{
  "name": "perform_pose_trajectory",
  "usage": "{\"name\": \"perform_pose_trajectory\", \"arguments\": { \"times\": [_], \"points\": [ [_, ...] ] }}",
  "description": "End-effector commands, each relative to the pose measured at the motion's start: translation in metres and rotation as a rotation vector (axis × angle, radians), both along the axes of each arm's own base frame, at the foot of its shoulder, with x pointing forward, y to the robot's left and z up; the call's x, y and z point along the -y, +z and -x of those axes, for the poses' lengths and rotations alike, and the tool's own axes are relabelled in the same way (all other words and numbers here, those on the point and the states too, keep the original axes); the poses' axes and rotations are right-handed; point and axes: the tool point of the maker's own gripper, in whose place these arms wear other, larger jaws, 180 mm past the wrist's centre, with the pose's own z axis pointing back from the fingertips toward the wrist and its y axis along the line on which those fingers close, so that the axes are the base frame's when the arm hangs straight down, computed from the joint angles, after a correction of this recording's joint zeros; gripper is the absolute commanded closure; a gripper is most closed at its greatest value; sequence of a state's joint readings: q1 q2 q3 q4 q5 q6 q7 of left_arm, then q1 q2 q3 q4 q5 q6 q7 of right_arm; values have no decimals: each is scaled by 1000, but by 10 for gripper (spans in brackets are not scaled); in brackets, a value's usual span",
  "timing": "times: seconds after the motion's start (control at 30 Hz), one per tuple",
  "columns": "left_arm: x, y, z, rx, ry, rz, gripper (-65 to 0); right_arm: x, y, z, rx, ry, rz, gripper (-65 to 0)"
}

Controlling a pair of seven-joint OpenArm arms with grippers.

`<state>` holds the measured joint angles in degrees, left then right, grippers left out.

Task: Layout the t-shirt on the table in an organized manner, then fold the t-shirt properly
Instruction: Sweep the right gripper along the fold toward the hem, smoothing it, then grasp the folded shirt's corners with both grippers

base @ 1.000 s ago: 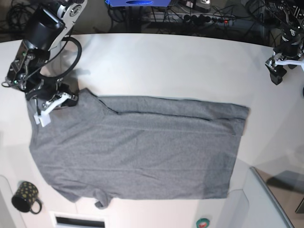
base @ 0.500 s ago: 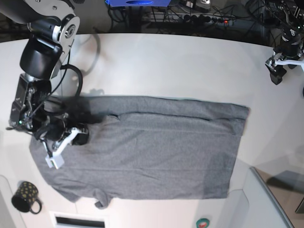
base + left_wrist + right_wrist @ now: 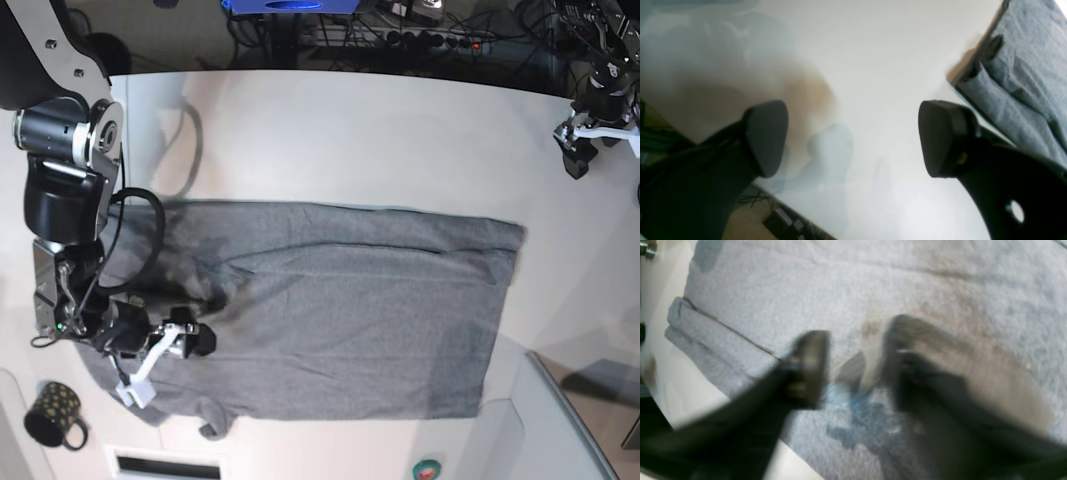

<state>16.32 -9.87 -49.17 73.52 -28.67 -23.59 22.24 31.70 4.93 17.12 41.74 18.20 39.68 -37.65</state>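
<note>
The heather-grey t-shirt (image 3: 340, 310) lies spread flat across the white table (image 3: 350, 140), its long side running left to right. My right gripper (image 3: 165, 362) hovers over the shirt's near-left part. In the right wrist view this gripper (image 3: 853, 366) is blurred, its fingers (image 3: 806, 370) apart over grey fabric (image 3: 873, 280) with nothing clamped between them; a folded hem (image 3: 700, 330) lies to the left. My left gripper (image 3: 577, 160) sits at the far right, off the shirt. Seen from the left wrist, it (image 3: 853, 136) stands wide open above bare table, with the shirt's edge (image 3: 1017, 76) at the upper right.
A black dotted mug (image 3: 55, 415) stands at the near-left corner, close to my right arm. A white slotted panel (image 3: 165, 465) and a small round green object (image 3: 428, 467) lie along the front edge. A grey panel (image 3: 560, 420) rises at the near right. Cables run behind the table.
My right arm has swept from the shirt's far-left corner toward the near-left, over the fabric. Its fingers have gone from shut to apart. The far-left fabric has shifted. The left arm has held still.
</note>
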Motion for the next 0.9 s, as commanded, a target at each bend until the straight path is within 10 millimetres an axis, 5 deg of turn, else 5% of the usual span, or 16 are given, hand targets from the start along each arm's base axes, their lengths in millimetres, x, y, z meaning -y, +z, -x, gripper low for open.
{"name": "perform_pose_trajectory", "arguments": {
  "times": [0.0,0.07,0.17,0.37,0.53,0.87],
  "points": [
    [-1,12,-10,31,-33,-29,-586,11,29,-21,85,-16,6,-459],
    [9,7,-13,14,-76,-25,-586,28,33,-17,93,-22,48,-492],
    [17,3,-17,8,-98,-13,-586,53,44,3,133,-38,140,-447],
    [23,3,-43,56,-89,19,-586,97,56,84,224,-247,209,-440],
    [36,-12,-82,80,-83,108,-586,115,42,134,200,-334,233,-440],
    [79,-46,-124,88,-138,190,-576,122,27,160,160,-350,249,-440]
  ]
}}
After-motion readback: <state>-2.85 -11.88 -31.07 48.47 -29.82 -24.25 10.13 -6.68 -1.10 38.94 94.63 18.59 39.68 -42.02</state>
